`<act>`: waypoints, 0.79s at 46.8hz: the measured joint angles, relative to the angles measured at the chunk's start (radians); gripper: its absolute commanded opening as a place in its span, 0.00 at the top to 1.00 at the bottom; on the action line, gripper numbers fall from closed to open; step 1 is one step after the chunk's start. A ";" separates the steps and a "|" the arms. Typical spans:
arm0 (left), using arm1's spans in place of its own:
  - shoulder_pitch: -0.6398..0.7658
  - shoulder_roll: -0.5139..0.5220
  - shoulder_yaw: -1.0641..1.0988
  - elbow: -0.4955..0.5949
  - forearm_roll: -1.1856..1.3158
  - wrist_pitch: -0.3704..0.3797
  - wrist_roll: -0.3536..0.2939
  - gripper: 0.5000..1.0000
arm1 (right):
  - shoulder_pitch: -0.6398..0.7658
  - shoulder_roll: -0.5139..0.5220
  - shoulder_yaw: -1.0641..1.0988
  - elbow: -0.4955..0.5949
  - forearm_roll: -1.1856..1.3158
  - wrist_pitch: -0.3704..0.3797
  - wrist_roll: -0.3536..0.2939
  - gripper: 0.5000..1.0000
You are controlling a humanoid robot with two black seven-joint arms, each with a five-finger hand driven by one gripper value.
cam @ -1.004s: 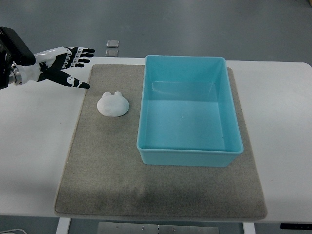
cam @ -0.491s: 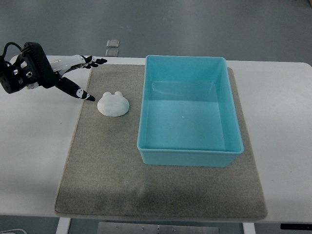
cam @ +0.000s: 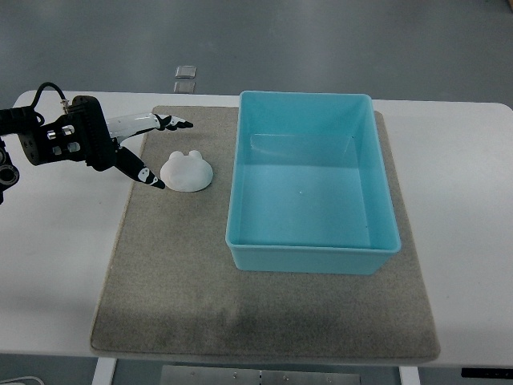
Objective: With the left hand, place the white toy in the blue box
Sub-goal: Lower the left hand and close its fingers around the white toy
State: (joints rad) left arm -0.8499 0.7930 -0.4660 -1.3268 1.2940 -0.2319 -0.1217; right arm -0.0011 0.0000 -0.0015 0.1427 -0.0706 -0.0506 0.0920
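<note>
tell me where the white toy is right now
In the top view the white toy lies on the grey mat, just left of the blue box, with the open left hand beside it.

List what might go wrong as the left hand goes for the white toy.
1. The left hand is open beside the toy, thumb low at its left edge and fingers above it; closing from here may nudge the toy away instead of gripping it.
2. The toy looks low, rounded and smooth, so it might slip out.
3. The box has tall walls; a low carry could strike the near wall.
</note>
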 measured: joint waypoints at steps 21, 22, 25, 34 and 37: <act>-0.009 -0.042 0.088 0.032 0.107 0.101 0.003 0.13 | 0.000 0.000 0.000 0.000 0.000 0.000 0.000 0.13; -0.009 -0.042 0.088 0.034 0.107 0.102 0.003 0.15 | 0.000 0.000 0.000 0.000 0.000 0.000 0.000 0.13; -0.009 -0.043 0.092 0.037 0.107 0.102 0.006 0.22 | 0.000 0.000 0.000 0.000 0.000 0.000 0.000 0.13; -0.009 -0.065 0.096 0.051 0.124 0.102 0.017 0.33 | 0.000 0.000 0.000 0.000 0.000 0.000 0.000 0.13; -0.009 -0.067 0.096 0.051 0.131 0.102 0.019 0.35 | 0.000 0.000 0.000 0.000 0.000 0.000 0.000 0.13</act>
State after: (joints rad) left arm -0.8591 0.7262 -0.3705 -1.2754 1.4246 -0.1303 -0.1027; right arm -0.0015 0.0000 -0.0015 0.1427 -0.0706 -0.0506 0.0920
